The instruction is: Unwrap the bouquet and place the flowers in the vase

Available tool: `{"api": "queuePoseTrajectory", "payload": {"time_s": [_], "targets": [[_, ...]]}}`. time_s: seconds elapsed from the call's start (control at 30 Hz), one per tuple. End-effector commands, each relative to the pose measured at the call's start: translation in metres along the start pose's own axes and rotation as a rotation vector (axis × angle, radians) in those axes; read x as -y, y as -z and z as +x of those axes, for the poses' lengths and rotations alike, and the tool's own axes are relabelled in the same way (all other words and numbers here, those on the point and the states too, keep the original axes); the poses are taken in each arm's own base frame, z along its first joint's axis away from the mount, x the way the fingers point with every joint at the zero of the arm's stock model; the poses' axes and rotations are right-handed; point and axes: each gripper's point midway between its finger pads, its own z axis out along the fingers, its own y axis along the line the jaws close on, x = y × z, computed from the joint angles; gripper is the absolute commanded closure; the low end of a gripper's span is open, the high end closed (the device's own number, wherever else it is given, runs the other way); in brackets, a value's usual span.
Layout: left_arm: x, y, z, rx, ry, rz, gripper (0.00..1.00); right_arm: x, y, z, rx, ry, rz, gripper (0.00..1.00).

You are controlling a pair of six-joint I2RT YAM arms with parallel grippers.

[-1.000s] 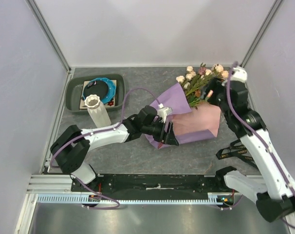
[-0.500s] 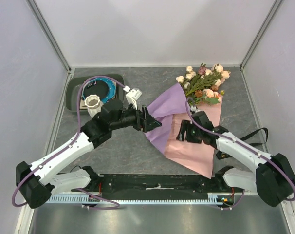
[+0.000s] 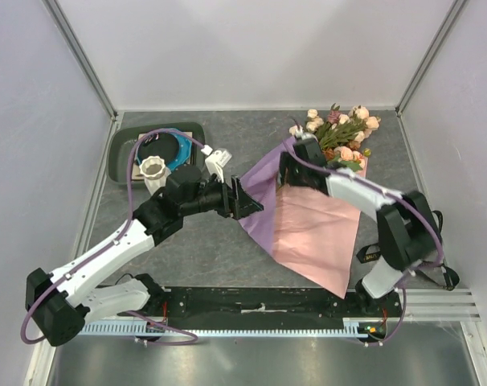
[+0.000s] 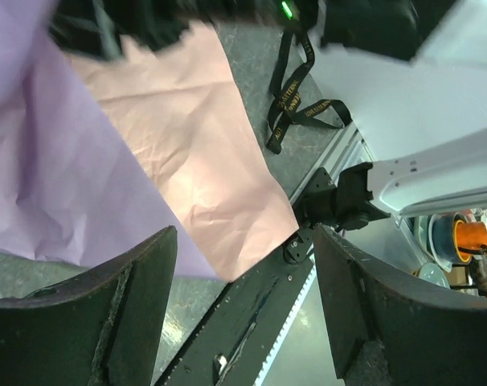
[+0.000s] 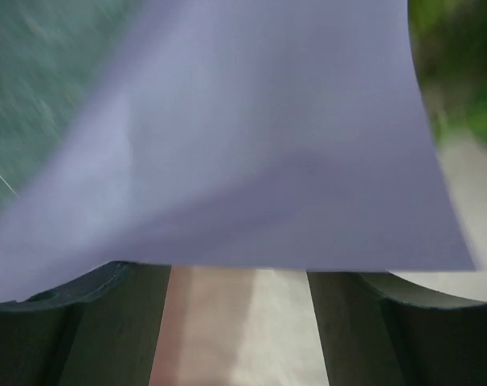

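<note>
Top external shows you the bouquet [image 3: 340, 138] at the worktop's [image 3: 187, 257] far right, its paper [image 3: 312, 229] spread pink side up, probably to free the stems. The left fingers [image 4: 131, 322] by the lilac edge and the right fingers [image 5: 59, 330] under the upper fold are both spread, grasping nothing. Half a second ago the right sat mid-sheet. The vase [image 3: 153, 170] waits well apart, left.

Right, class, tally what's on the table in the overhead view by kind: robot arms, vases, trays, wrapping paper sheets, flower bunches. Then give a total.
Robot arms: 2
Vase: 1
Tray: 1
Wrapping paper: 1
Flower bunch: 1
Total: 6
</note>
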Motion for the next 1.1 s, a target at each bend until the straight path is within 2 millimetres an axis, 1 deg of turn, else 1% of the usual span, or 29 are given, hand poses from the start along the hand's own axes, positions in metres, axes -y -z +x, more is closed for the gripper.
{"api": "queuePoseTrajectory", "payload": {"time_s": [0.0, 0.03, 0.07, 0.1, 0.17, 0.2, 0.23, 0.27, 0.33, 0.37, 0.4, 0.43, 0.47, 0.5, 0.53, 0.57, 0.63, 0.67, 0.7, 0.73, 0.77, 0.83, 0.87, 0.93, 0.97, 1.0, 1.03, 1.07], "targets": [[0.010, 0.025, 0.006, 0.030, 0.034, 0.026, 0.25, -0.072, -0.031, -0.108, 0.188, 0.083, -0.162, 0.26], [0.007, 0.029, 0.010, 0.030, 0.049, 0.015, 0.25, -0.077, -0.037, -0.115, 0.170, 0.090, -0.154, 0.26], [0.005, 0.032, 0.013, 0.032, 0.057, 0.007, 0.25, -0.084, -0.043, -0.127, 0.180, 0.091, -0.158, 0.25], [0.005, 0.038, 0.016, 0.044, 0.060, 0.006, 0.25, -0.097, -0.053, -0.149, 0.211, 0.093, -0.174, 0.23], [0.000, 0.044, 0.021, 0.046, 0.074, -0.017, 0.25, -0.112, -0.063, -0.158, 0.204, 0.109, -0.224, 0.19], [0.001, 0.048, 0.023, 0.049, 0.076, -0.016, 0.25, -0.122, -0.070, -0.166, 0.205, 0.118, -0.256, 0.16], [-0.001, 0.050, 0.024, 0.050, 0.077, -0.029, 0.25, -0.127, -0.072, -0.159, 0.159, 0.133, -0.284, 0.15], [-0.001, 0.051, 0.024, 0.052, 0.076, -0.032, 0.25, -0.128, -0.072, -0.160, 0.148, 0.137, -0.282, 0.14], [-0.003, 0.053, 0.023, 0.056, 0.064, -0.048, 0.25, -0.127, -0.066, -0.156, 0.140, 0.126, -0.285, 0.12], [-0.001, 0.054, 0.019, 0.064, 0.056, -0.047, 0.25, -0.117, -0.070, -0.135, 0.098, 0.123, -0.275, 0.12], [-0.002, 0.054, 0.017, 0.069, 0.043, -0.054, 0.25, -0.120, -0.053, -0.138, 0.119, 0.119, -0.300, 0.10], [-0.003, 0.053, 0.015, 0.069, 0.038, -0.059, 0.25, -0.124, -0.046, -0.133, 0.113, 0.118, -0.337, 0.10], [-0.001, 0.053, 0.011, 0.077, 0.030, -0.059, 0.25, -0.120, -0.039, -0.114, 0.073, 0.104, -0.358, 0.10], [-0.001, 0.052, 0.008, 0.085, 0.014, -0.061, 0.25, -0.123, -0.034, -0.104, 0.052, 0.097, -0.395, 0.09], [-0.002, 0.049, 0.006, 0.081, 0.008, -0.066, 0.25, -0.129, -0.030, -0.099, 0.052, 0.094, -0.448, 0.09], [0.001, 0.048, 0.000, 0.092, -0.004, -0.059, 0.25, -0.134, -0.022, -0.072, -0.016, 0.081, -0.511, 0.09], [0.003, 0.045, -0.004, 0.090, -0.026, -0.056, 0.25, -0.140, -0.016, -0.056, -0.034, 0.075, -0.563, 0.09], [0.005, 0.043, -0.008, 0.090, -0.032, -0.053, 0.25, -0.142, -0.009, -0.032, -0.084, 0.072, -0.601, 0.09], [0.007, 0.042, -0.010, 0.086, -0.041, -0.047, 0.25, -0.147, -0.004, -0.023, -0.102, 0.060, -0.628, 0.09], [0.009, 0.043, -0.012, 0.089, -0.046, -0.041, 0.25, -0.154, 0.001, -0.021, -0.087, 0.059, -0.663, 0.09], [0.011, 0.043, -0.014, 0.093, -0.049, -0.039, 0.25, -0.161, 0.009, -0.004, -0.114, 0.068, -0.689, 0.09], [0.013, 0.046, -0.017, 0.107, -0.055, -0.036, 0.25, -0.171, 0.019, 0.002, -0.116, 0.058, -0.715, 0.09], [0.015, 0.049, -0.019, 0.116, -0.057, -0.034, 0.25, -0.179, 0.029, 0.010, -0.122, 0.067, -0.739, 0.09], [0.014, 0.052, -0.020, 0.125, -0.059, -0.044, 0.25, -0.194, 0.041, 0.010, -0.113, 0.039, -0.784, 0.09], [0.014, 0.053, -0.020, 0.126, -0.060, -0.048, 0.25, -0.202, 0.050, 0.017, -0.124, 0.031, -0.810, 0.09], [0.013, 0.056, -0.020, 0.132, -0.061, -0.057, 0.25, -0.212, 0.057, 0.016, -0.111, 0.024, -0.860, 0.09], [0.012, 0.057, -0.020, 0.132, -0.062, -0.062, 0.25, -0.220, 0.064, 0.017, -0.134, -0.033, -0.889, 0.08], [0.012, 0.059, -0.021, 0.136, -0.067, -0.069, 0.25, -0.228, 0.069, 0.025, -0.155, -0.048, -0.920, 0.08]]}}
